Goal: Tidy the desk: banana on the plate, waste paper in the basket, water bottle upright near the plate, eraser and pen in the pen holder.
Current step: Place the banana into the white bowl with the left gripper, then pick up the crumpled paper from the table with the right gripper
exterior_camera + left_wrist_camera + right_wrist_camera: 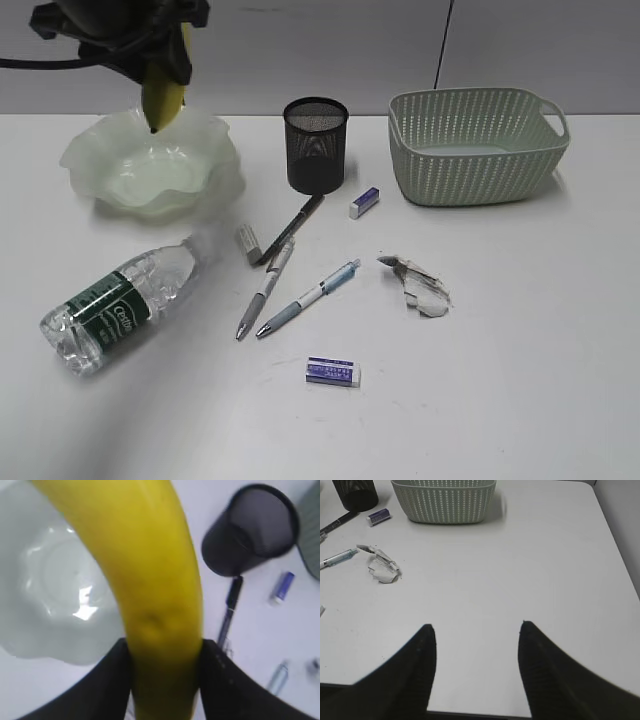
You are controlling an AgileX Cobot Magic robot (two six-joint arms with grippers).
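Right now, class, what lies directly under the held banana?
The banana, in the left jaws, hangs over the plate. The plate's bowl looks bare; the banana hides part of it.

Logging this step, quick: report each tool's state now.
Left tool: closed on the banana.
Right tool: open, holding nothing.

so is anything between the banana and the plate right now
Nothing visible. The left gripper holds the banana hanging tip-down over the plate, whose bowl looks bare in the left wrist view. The pen holder stands off to the side.
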